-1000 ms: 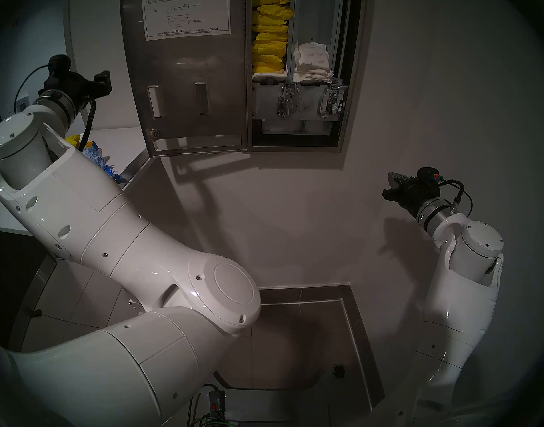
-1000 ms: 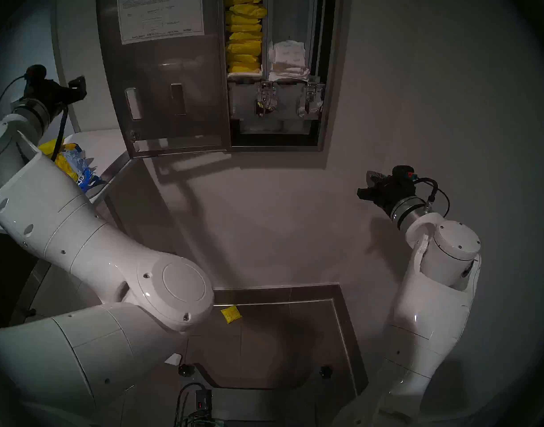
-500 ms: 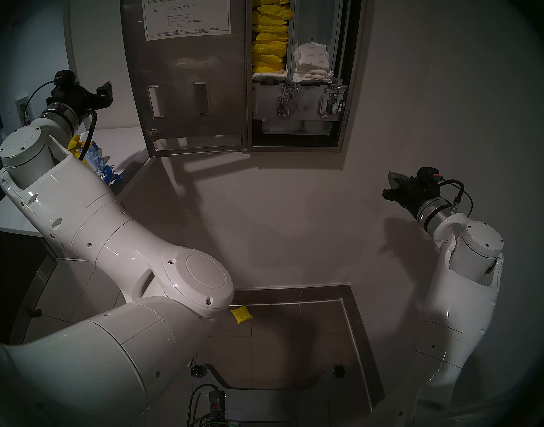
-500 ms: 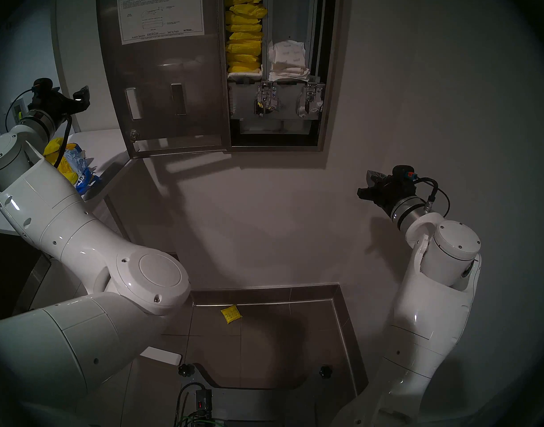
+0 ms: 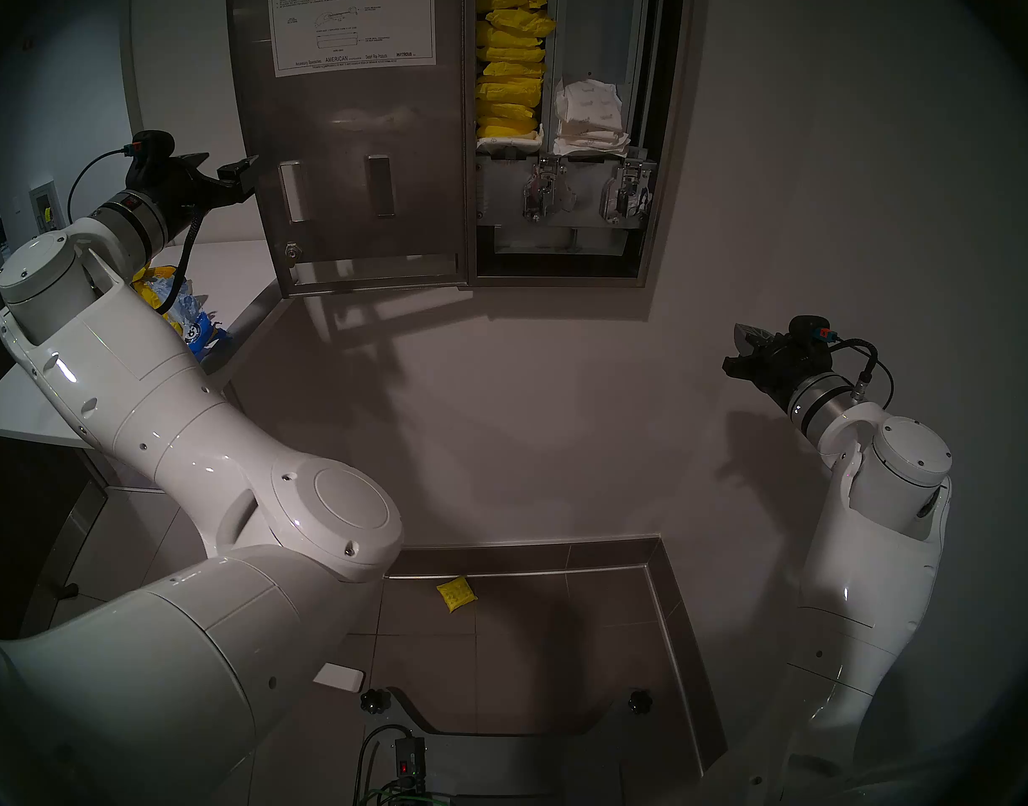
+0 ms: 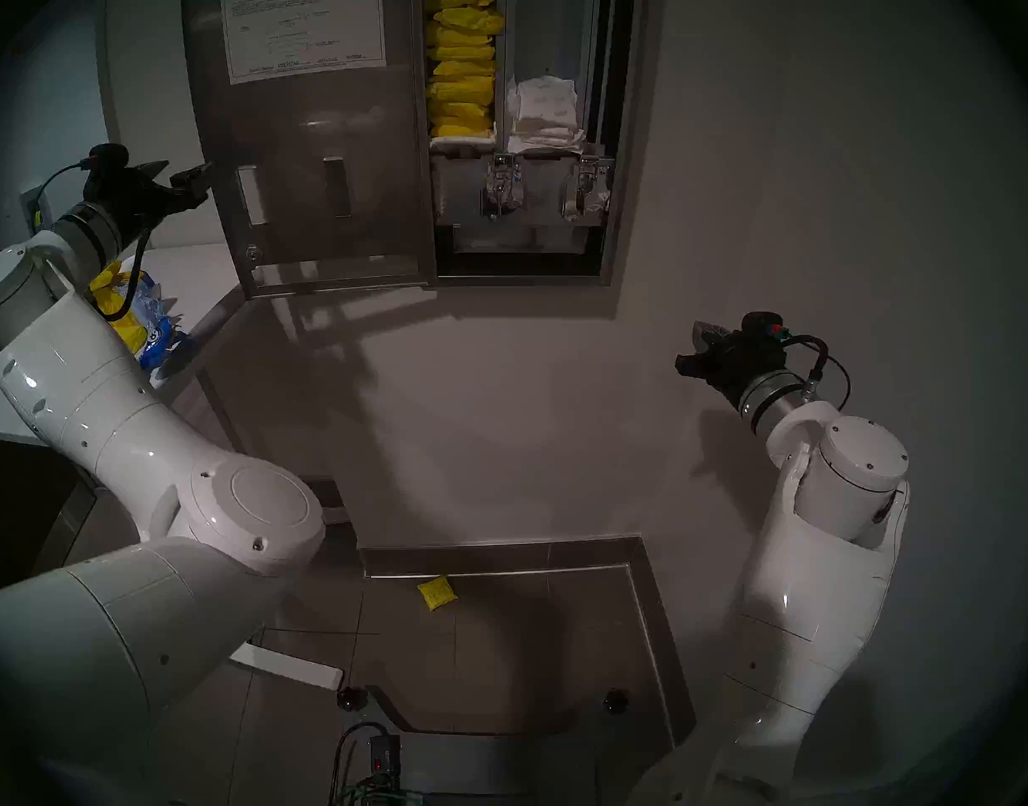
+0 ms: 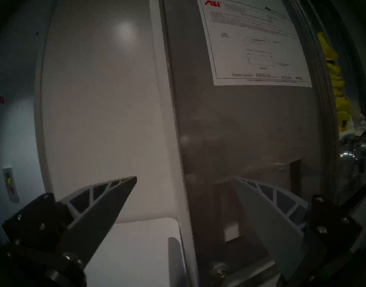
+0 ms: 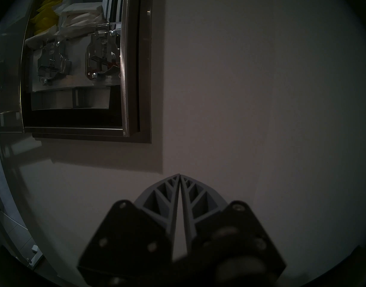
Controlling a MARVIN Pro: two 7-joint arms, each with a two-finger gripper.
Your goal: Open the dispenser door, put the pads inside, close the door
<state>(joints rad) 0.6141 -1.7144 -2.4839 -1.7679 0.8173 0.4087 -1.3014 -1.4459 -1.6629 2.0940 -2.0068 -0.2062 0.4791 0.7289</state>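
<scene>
Presently the dispenser door (image 5: 354, 147) stands swung open to the left of the dispenser (image 5: 663, 147), whose left chute holds stacked yellow pads (image 5: 509, 83). The left gripper (image 7: 184, 178) straddles the door's free edge, fingers spread. The right gripper (image 8: 179, 174) is closed, empty, well apart.

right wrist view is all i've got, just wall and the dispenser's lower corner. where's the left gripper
Observer: The left gripper is open at the dispenser door. The door's free edge lies between its fingers; I cannot tell whether they touch it.
Operator: anything on the floor
Observer: One yellow pad lies on the floor.
Operator: more pads anywhere
Observer: A torn blue-and-clear bag with yellow in it sits on the white counter, left of the door.
</scene>
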